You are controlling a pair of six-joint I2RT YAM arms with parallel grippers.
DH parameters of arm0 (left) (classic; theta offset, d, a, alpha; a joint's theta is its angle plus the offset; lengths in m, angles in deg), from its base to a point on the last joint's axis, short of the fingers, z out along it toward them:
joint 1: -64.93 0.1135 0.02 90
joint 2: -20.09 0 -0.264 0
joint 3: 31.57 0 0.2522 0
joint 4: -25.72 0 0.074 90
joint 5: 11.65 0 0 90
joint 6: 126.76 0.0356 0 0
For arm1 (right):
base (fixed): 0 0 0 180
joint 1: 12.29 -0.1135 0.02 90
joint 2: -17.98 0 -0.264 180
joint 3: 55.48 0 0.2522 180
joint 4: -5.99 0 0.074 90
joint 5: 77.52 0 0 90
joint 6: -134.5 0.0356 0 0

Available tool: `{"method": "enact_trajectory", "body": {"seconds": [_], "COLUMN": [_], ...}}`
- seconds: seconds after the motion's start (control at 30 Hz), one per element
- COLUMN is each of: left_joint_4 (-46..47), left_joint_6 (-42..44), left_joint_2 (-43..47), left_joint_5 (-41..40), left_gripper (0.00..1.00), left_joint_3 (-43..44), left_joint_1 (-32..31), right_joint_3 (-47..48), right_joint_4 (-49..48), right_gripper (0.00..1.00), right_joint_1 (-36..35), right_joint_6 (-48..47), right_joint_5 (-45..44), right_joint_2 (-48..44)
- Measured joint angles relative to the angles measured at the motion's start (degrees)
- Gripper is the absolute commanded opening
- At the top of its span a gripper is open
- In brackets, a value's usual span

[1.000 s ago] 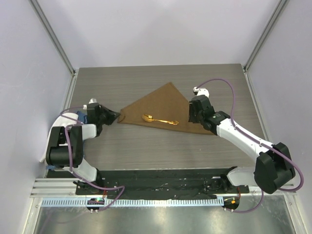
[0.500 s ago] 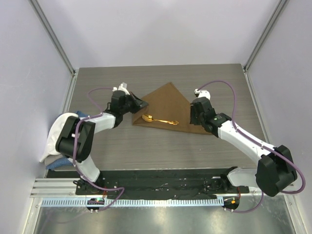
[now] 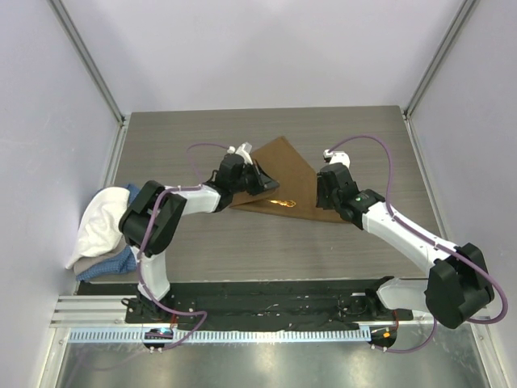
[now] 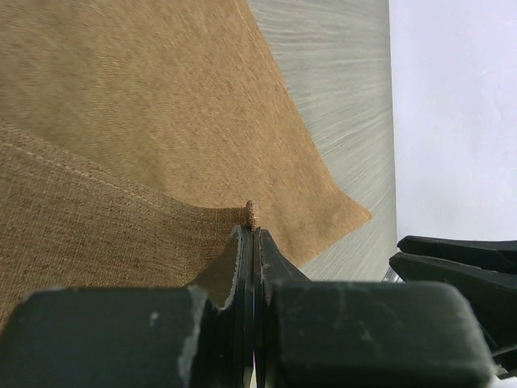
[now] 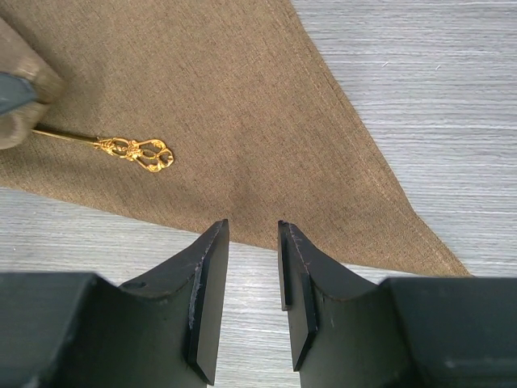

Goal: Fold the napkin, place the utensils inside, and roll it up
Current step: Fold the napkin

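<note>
Napkin (image 3: 292, 171), plain tan; corner tight in left pincer (image 4: 252, 234) (spoon (image 5: 129, 149) partly beneath)

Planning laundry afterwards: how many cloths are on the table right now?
4. The tan napkin lies mid-table, one corner pinched in the left gripper; a white cloth sits at the left edge atop a grey-brown cloth and a blue cloth. Others could hide under that pile.
</note>
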Motion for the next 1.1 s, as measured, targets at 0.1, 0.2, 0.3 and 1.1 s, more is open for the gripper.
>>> {"method": "enact_trajectory", "body": {"seconds": [0.1,0.2,0.3,1.1], "left_joint_4": [-0.04,-0.17,-0.52,-5.84], "left_joint_6": [0.48,1.07,1.62,7.26], "left_joint_2": [-1.97,-3.32,-4.52,-6.86], "left_joint_5": [0.13,0.33,0.5,0.94], "left_gripper": [0.0,0.0,0.0,0.35], "left_joint_3": [1.53,2.4,3.17,5.55], "left_joint_1": [-1.2,-2.23,-3.34,-8.57], "right_joint_3": [-0.09,-0.13,-0.13,-0.13], "right_joint_4": [0.04,0.09,0.09,0.17], "right_gripper": [0.38,0.39,0.39,0.44], "right_joint_1": [0.04,0.09,0.09,0.17], "right_joint_6": [0.02,0.04,0.02,0.24], "right_joint_5": [0.0,0.0,0.0,0.04], "right_joint_2": [0.0,-0.02,-0.02,0.0]}}
